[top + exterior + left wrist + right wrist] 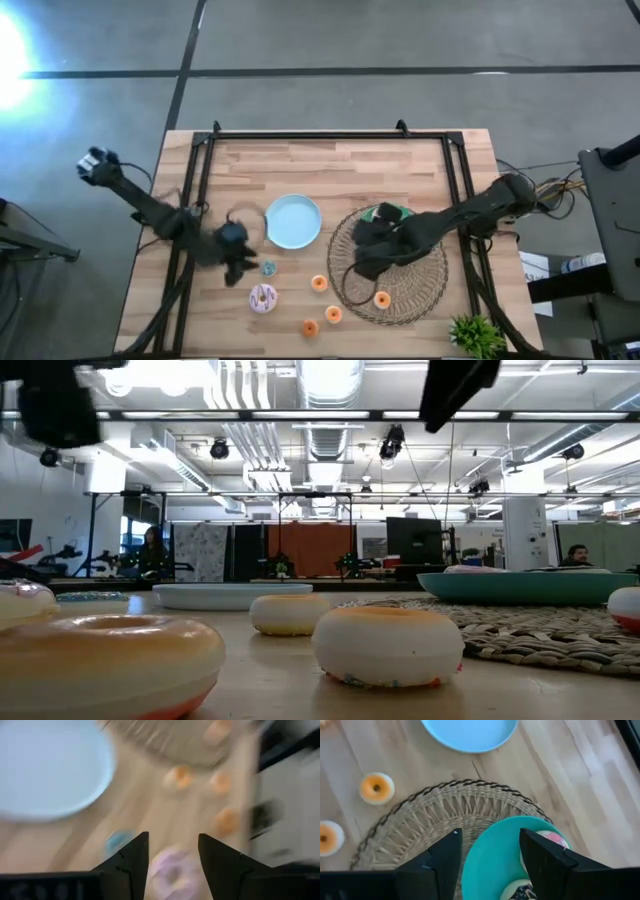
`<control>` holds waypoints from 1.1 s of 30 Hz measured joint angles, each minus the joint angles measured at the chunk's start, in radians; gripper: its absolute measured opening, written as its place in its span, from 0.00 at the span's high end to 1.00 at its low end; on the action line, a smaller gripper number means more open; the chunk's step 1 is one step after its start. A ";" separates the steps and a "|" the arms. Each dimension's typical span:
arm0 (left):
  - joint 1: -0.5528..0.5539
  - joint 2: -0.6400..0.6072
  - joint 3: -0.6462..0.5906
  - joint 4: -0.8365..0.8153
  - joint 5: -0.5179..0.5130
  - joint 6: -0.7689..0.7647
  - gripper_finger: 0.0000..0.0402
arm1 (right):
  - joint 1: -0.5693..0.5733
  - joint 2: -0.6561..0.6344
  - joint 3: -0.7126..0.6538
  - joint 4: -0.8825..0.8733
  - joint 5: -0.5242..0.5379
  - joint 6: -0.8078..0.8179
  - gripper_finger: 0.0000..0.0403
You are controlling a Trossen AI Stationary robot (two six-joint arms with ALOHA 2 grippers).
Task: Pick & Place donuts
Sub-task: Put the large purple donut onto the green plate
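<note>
My left gripper (238, 264) (172, 855) is open and hovers over the table's near-left part. The lilac donut (169, 874) (262, 297) shows between its fingers, lying flat on the wood. The teal mini donut (117, 841) (268, 267) lies beside it. My right gripper (364, 256) (490, 851) is open above the green plate (487, 870), which rests on the wicker mat (405, 285). The pink donut (549, 840) and the dark brown donut (519, 893) lie on that plate. Orange mini donuts lie on the wood (319, 284) (333, 314) (309, 327), and one lies on the mat (382, 299).
The light-blue plate (294, 221) sits at the table's middle, between the two grippers. A small green plant (476, 335) stands at the near right corner. A dark frame (330, 134) runs along the far and side edges. Bare wood lies along the far half.
</note>
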 joint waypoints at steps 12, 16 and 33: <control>-0.265 0.462 0.183 -0.080 0.036 0.013 0.64 | 0.012 -0.133 -0.163 0.108 0.012 -0.068 0.53; -0.259 0.567 0.223 -0.063 0.070 0.019 0.64 | 0.010 -0.128 -0.200 0.115 0.012 -0.070 0.53; -0.227 0.792 0.430 -0.191 0.033 0.258 0.61 | 0.010 -0.129 -0.248 0.128 0.042 -0.071 0.53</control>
